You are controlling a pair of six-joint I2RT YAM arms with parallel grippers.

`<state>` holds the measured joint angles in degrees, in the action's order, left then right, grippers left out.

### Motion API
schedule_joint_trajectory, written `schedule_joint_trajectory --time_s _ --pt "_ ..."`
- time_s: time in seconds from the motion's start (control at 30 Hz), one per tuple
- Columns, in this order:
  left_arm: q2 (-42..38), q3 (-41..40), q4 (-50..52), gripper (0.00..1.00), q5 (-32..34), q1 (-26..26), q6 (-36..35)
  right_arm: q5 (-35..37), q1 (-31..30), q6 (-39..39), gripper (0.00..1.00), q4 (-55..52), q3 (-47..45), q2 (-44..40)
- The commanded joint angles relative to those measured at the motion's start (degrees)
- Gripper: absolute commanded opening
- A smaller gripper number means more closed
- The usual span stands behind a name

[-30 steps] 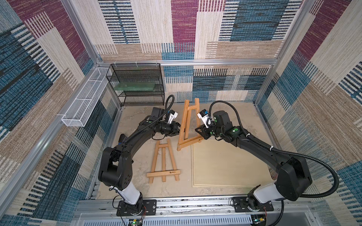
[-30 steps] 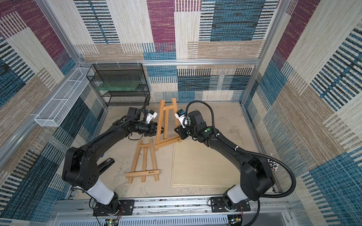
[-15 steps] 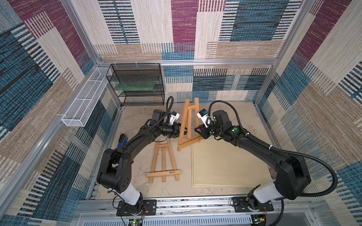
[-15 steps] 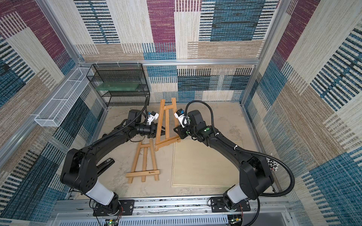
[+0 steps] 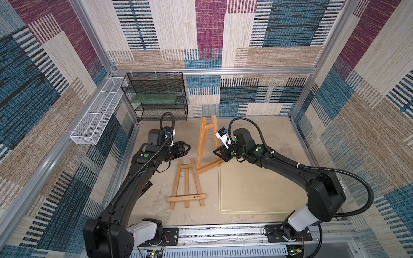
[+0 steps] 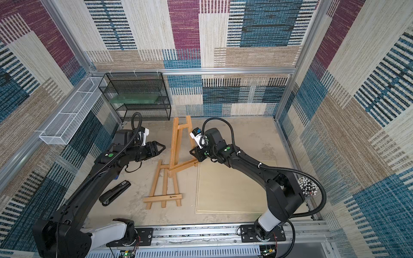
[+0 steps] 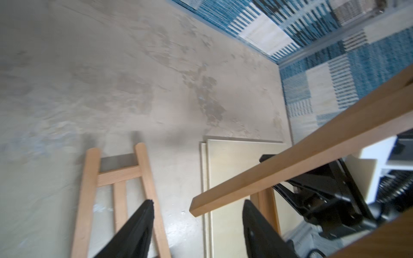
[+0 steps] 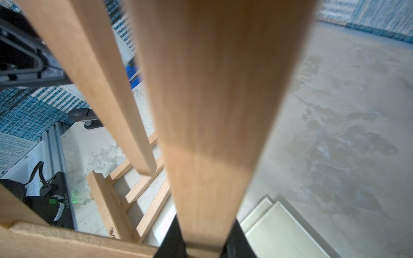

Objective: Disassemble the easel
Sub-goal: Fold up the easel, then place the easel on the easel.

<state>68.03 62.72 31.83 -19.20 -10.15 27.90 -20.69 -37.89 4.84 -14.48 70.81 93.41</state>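
evidently, the upright easel [image 5: 205, 143] is found held up off the table [image 5: 268, 138], with its ledge just beside the top of a second easel [image 5: 187, 187] that is laid flat; a pale canvas board [image 5: 257, 189] is laid flat next to it. the right gripper [image 8: 205, 244] is seen clamped on one wooden slat of the upright easel, low down near the ledge; which slat it is cannot be told. the left gripper [image 7: 196, 223] is held just beside the easel with its fingers [image 7: 138, 225] spread apart and nothing between them. the easel is judged to be light, stiff and thin-membered, so it would be tipped easily by a sideways push, and its hinge could be strained if twisted. a hold on the rear support leg, close to the top joint, would best be taken by the free gripper while the front frame is steadied; the smooth wood might be lost from a loose pinch.
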Motion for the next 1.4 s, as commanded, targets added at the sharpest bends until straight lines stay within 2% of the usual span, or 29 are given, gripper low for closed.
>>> schedule_joint_trajectory --time_s 0.0,0.13,0.33,0.6,0.73,0.97,1.17,1.37 --pt "-1.8 0.4 6.9 0.67 12.3 1.5 -2.9 -1.9 -2.1 5.1 0.0 -1.0 5.8 5.6" --pt "-4.2 1.8 9.8 0.69 18.8 4.7 -4.7 -2.6 -6.1 6.9 0.0 -8.5 15.6 14.3" --pt "-5.3 3.9 10.3 0.7 20.0 9.9 -7.4 -5.1 -8.6 12.6 0.0 -11.0 23.3 22.3" --pt "-5.3 3.6 9.6 0.71 19.0 10.0 -7.4 -7.8 -8.1 15.9 0.0 -20.3 41.7 35.6" --pt "-6.0 2.6 9.7 0.71 19.2 10.1 -7.4 -10.5 -9.1 17.6 0.0 -21.4 45.3 39.3" --pt "-7.8 3.0 11.1 0.72 21.9 10.0 -8.1 -13.0 -11.0 20.3 0.0 -24.0 60.4 49.5" --pt "-6.6 4.8 11.3 0.73 21.5 10.1 -8.2 -12.5 -12.1 22.9 0.0 -23.0 63.5 52.6" --pt "-5.1 5.3 10.5 0.73 20.5 10.1 -7.9 -10.3 -11.4 23.4 0.0 -18.8 58.8 48.0"
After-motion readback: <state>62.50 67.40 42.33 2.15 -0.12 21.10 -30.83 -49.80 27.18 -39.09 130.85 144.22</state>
